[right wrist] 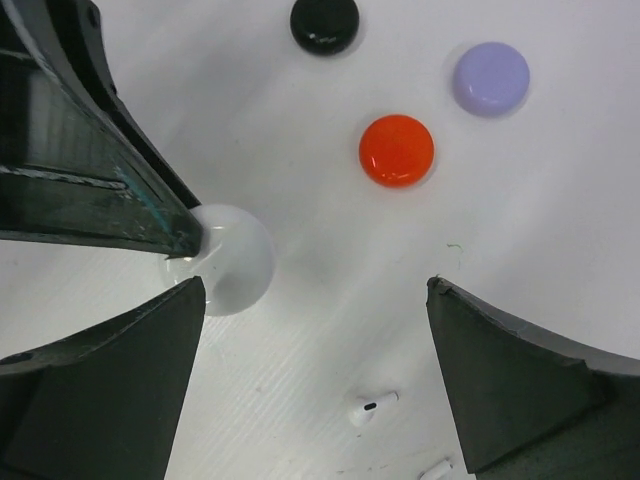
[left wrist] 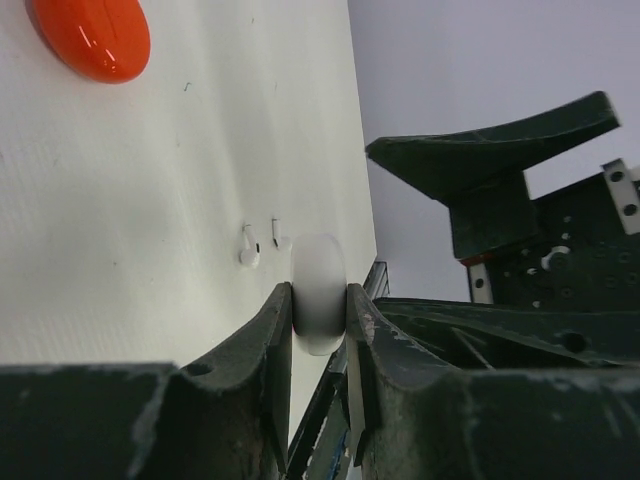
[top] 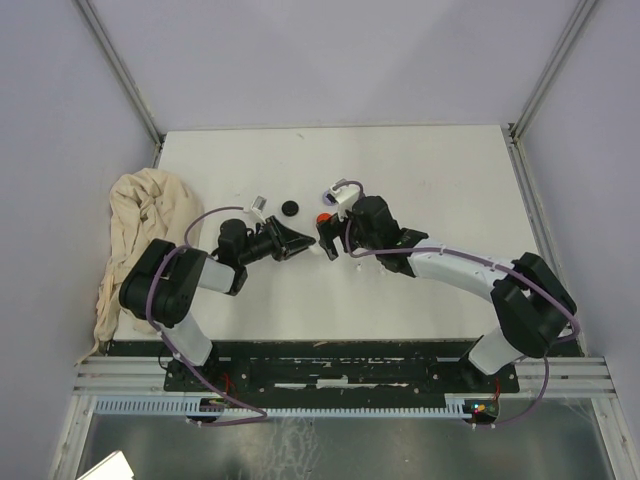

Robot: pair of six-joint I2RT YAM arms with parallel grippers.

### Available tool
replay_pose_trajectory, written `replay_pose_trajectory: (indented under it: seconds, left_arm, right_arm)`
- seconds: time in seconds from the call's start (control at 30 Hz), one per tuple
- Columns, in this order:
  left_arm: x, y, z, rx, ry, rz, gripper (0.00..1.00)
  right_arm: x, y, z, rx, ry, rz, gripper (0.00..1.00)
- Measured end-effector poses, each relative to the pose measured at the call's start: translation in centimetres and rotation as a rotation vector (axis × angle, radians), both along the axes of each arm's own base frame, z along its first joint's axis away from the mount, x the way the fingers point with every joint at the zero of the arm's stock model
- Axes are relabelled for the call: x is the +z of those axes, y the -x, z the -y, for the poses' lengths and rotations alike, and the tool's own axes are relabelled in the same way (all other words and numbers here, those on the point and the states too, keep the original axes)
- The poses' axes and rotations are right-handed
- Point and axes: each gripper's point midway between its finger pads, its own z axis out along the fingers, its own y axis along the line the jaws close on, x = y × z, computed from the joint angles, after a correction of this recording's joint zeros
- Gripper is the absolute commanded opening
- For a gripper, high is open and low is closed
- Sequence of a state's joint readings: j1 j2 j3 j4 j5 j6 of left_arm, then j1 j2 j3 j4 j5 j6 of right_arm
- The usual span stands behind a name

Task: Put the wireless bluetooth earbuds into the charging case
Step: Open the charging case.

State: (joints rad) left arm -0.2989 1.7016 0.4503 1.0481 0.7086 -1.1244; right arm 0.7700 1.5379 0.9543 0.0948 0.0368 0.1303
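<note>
My left gripper [left wrist: 319,305] is shut on a white round charging case [left wrist: 319,285], pinching it edge-on between both fingers well above the table. In the right wrist view the same white case [right wrist: 235,260] shows at the left gripper's fingertips [right wrist: 160,215]. Two white earbuds [left wrist: 248,250] lie loose on the table just beyond the case. One earbud [right wrist: 368,408] lies between my right gripper's spread fingers, and a second [right wrist: 435,468] sits at the bottom edge. My right gripper [right wrist: 315,300] is open and holds nothing. In the top view both grippers [top: 305,243] [top: 327,238] meet mid-table.
A red round case [right wrist: 397,150], a lilac one [right wrist: 490,78] and a black one [right wrist: 324,22] lie on the white table beyond the grippers. A crumpled beige cloth [top: 140,230] hangs over the table's left edge. Enclosure walls stand around the table [top: 450,180].
</note>
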Motion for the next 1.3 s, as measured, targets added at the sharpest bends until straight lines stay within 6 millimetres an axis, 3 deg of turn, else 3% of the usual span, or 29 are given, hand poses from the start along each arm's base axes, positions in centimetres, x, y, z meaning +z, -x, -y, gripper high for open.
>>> replay_pose_trajectory:
  seconds: [0.17, 0.5, 1.03, 1.3]
  left_arm:
    - [0.7, 0.0, 0.0, 0.001, 0.007, 0.02, 0.03]
    - [2.2, 0.0, 0.2, -0.002, 0.066, 0.026, 0.03]
    - [3.5, 0.0, 0.6, -0.015, 0.142, 0.021, 0.03]
    - [2.8, 0.2, 1.2, -0.036, 0.222, -0.046, 0.03]
  right_arm:
    - [-2.5, -0.1, 0.2, -0.015, 0.05, -0.046, 1.0]
    - [-4.8, -0.9, 0.9, -0.051, 0.091, -0.082, 1.0]
    - [-3.5, -3.4, 1.0, -0.091, 0.066, -0.055, 1.0]
    - [-3.4, -4.5, 0.9, -0.109, 0.064, -0.048, 1.0]
